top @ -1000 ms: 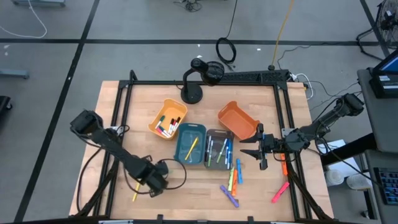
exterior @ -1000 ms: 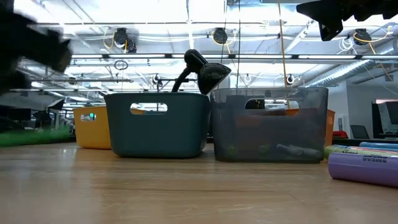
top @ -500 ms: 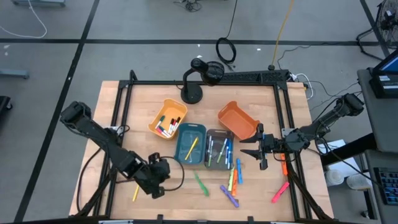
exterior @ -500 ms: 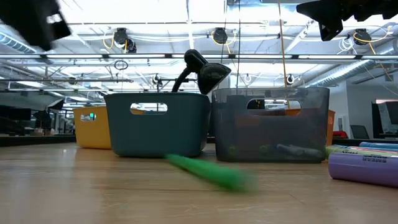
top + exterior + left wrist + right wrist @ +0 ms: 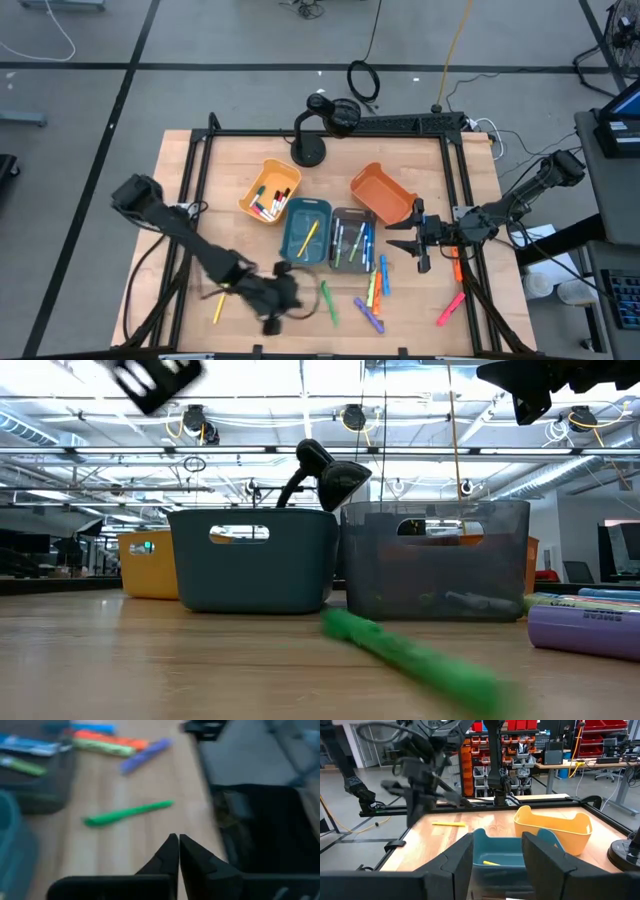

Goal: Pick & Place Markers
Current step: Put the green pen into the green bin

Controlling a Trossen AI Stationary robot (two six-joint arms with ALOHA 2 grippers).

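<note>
A green marker [image 5: 327, 300] lies flat on the wood near the table's near edge; the left wrist view shows the green marker [image 5: 127, 813] ahead of my fingers. My left gripper [image 5: 277, 306] hovers just left of it, shut and empty [image 5: 179, 845]. More markers [image 5: 375, 290] lie loose to the right of it, and others rest inside the bins. A yellow marker [image 5: 218, 308] lies to the left. My right gripper [image 5: 413, 244] waits open [image 5: 496, 855] above the table, right of the grey bin [image 5: 352, 240].
A yellow bin [image 5: 270, 192], a teal bin [image 5: 306, 230], the grey bin and a tilted orange bin [image 5: 383, 195] stand mid-table. A black stand [image 5: 310, 150] is at the far edge. A pink marker [image 5: 450, 308] lies by the right frame rail.
My left gripper has swung toward the table's right and near edge, staying above the wood. The green marker, a blur at the left of the low view a second ago, has appeared on the table right of the gripper and slid a little farther right and nearer. My right arm kept still.
</note>
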